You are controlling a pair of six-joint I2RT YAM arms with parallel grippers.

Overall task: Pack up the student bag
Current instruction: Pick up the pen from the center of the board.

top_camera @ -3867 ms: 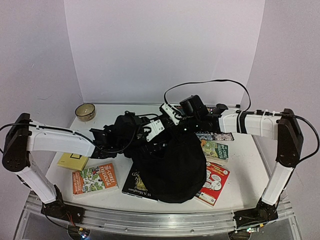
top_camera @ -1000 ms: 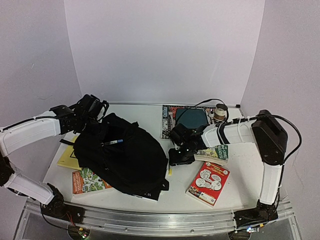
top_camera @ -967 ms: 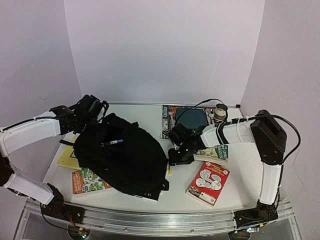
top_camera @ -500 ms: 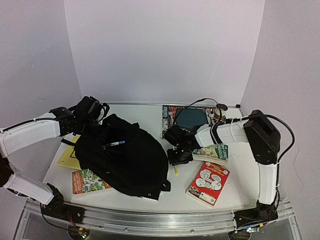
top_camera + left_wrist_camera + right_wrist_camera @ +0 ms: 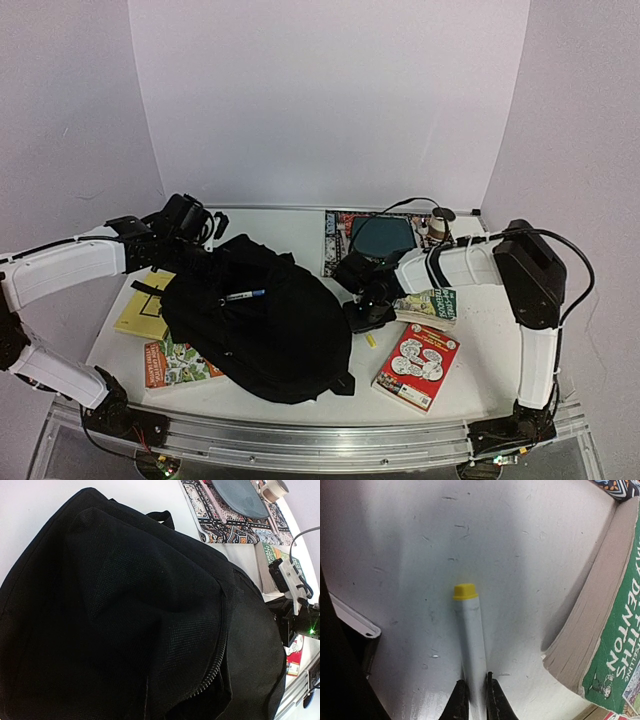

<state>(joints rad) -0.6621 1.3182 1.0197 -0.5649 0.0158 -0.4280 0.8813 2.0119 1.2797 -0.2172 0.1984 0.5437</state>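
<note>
We log pickup: right end effector [image 5: 476, 700] grips marker [image 5: 470, 630] on counter [image 5: 395, 555], left end effector [image 5: 200, 222] clenched; next: lift into bag [image 5: 270, 320].

Top camera: fixed, high behind me, faces forward and down; takes in whole tabletop [image 5: 300, 225] up to back wall [image 5: 320, 100], from far off.

Left wrist camera: pressed near student bag [image 5: 125, 605], black fabric fills most of frame; looks across it toward green book [image 5: 274, 555] at right edge.

Right wrist camera: very near tabletop, looks down past my right pincer [image 5: 474, 687] at yellow-capped marker [image 5: 470, 635].

Shared: green book [image 5: 615, 630] in all three views; student bag [image 5: 270, 320] in top and left wrist; yellow-capped marker [image 5: 370, 340] in top and right wrist.
</note>
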